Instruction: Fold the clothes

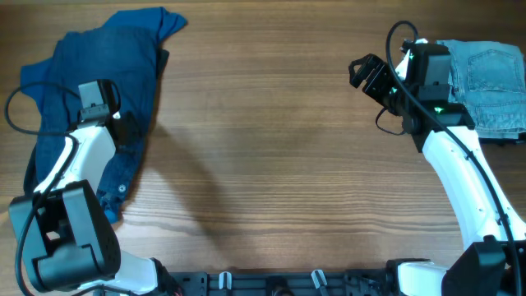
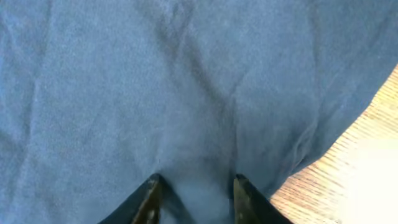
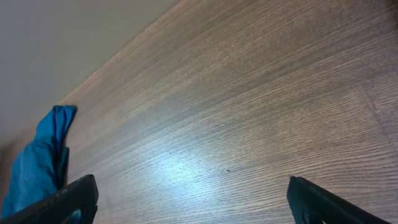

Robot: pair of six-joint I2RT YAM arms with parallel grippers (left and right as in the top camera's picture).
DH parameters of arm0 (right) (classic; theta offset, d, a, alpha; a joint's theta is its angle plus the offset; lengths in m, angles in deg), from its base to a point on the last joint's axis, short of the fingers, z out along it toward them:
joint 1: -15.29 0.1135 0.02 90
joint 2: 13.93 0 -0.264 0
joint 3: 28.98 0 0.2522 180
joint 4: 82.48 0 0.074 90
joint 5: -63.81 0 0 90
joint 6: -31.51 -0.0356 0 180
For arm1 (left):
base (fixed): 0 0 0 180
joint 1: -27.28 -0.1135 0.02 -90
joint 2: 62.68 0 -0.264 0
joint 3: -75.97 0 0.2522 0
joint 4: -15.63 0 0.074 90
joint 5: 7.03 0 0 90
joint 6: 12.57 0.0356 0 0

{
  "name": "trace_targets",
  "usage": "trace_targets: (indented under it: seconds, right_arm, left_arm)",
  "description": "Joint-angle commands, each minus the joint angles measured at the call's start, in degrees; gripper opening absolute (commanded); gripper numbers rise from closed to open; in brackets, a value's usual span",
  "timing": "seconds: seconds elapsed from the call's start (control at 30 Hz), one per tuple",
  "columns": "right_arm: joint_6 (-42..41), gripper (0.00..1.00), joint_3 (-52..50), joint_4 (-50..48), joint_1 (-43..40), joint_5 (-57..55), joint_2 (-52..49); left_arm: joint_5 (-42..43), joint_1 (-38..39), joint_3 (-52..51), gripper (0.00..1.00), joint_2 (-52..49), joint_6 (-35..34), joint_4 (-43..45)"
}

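Observation:
The clothes are a crumpled blue garment [image 1: 107,57] at the table's far left and folded light-wash jeans [image 1: 493,82] at the far right. My left gripper [image 1: 123,129] is down on the blue garment's right side. In the left wrist view the blue cloth [image 2: 186,81] fills the frame, and the left gripper [image 2: 194,186] has its narrowed fingers pressed into it with a ridge of fabric pinched between them. My right gripper [image 1: 367,72] hovers wide open over bare wood, left of the jeans. In its own view the right gripper [image 3: 189,196] holds nothing, and the blue garment [image 3: 37,162] shows far off.
The wooden table [image 1: 271,148] runs bare between the two garments. The right arm's wrist housing [image 1: 431,70] overlaps the jeans' left edge. The left arm's elbow is at the front left corner, over the garment's lower end.

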Motion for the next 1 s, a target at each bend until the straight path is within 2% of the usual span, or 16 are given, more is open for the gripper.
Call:
trace_targets:
  seconds: [0.0,0.03,0.23,0.37,0.6,0.73,0.8,0.87,0.9,0.93,0.97]
  right_arm:
    - [0.83,0.98,0.85,0.68,-0.07,0.9,-0.66]
    - [0.83,0.98,0.85,0.87,-0.07,0.9,-0.66]
    - [0.85,0.99,0.85,1.01,-0.07,0.7,-0.66]
    - [1.25,0.99,0.85,1.27,-0.07,0.94,-0.66]
    - [1.25,0.99,0.85,1.99,-0.07,0.94,-0.66]
    - [2.73,1.0,0.85,2.97,-0.07,1.11,-0.66]
    - [3.3,1.0,0.85,3.48,-0.13,1.14,-0.66]
    - [4.22,1.0,0.85,3.65,-0.13,1.16,-0.66]
    - [4.24,0.99,0.85,3.61,-0.13,1.16,-0.66]
    - [4.24,1.0,0.85,3.56,-0.13,1.16,-0.66]
    - [4.24,0.99,0.85,3.48,-0.13,1.16,-0.66]
  left_arm:
    - [0.74,-0.09,0.72,0.11,-0.66,0.48,-0.35]
    - [0.74,-0.09,0.72,0.04,-0.66,0.48,-0.33]
    - [2.1,0.02,1.07,0.04,0.26,-0.61,0.07]
    - [4.09,0.02,4.26,0.04,5.46,-0.61,-3.28]
    - [20.61,1.46,15.63,0.04,22.21,-0.61,-7.76]
    - [14.95,4.46,15.96,0.05,24.76,-0.61,-11.72]
    - [10.19,4.9,15.89,0.25,23.32,-0.57,-16.15]
    - [7.85,4.9,15.89,0.55,19.67,-0.52,-20.44]
    - [7.65,4.9,15.89,0.65,17.77,-0.33,-21.57]
    - [7.67,4.9,15.89,0.71,15.23,-0.37,-22.8]
    - [7.69,4.9,15.89,0.72,12.24,-0.42,-24.06]
